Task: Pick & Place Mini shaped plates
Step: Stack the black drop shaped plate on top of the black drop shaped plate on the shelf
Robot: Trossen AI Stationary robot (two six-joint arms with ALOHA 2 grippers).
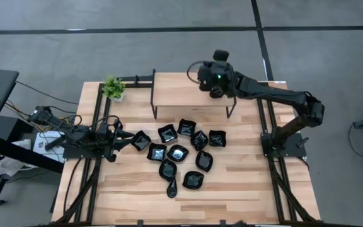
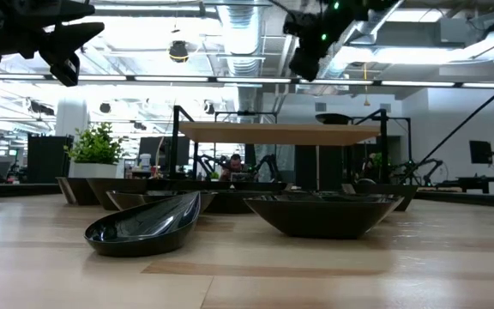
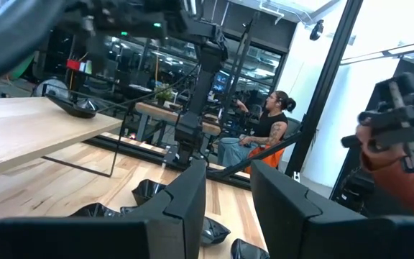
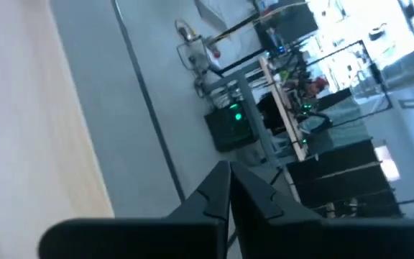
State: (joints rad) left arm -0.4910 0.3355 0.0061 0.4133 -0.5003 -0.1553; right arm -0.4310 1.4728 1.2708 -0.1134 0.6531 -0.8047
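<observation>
Clenched on nothing above the raised shelf (image 1: 191, 90), the right gripper (image 1: 217, 88) has apparently just dropped off a plate, while the mini shaped plates (image 1: 176, 153) cluster on the table beyond the parked, parted left gripper (image 1: 120, 142).

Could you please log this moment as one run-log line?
right gripper: shut, empty, above shelf | left gripper: open beside mini shaped plates | one plate on shelf

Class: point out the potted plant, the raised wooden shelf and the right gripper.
potted plant (image 1: 113, 87), high view, on its leaves.
raised wooden shelf (image 1: 175, 90), high view, on its bare top.
right gripper (image 4: 229, 188), right wrist view, where the shut fingertips meet.
</observation>
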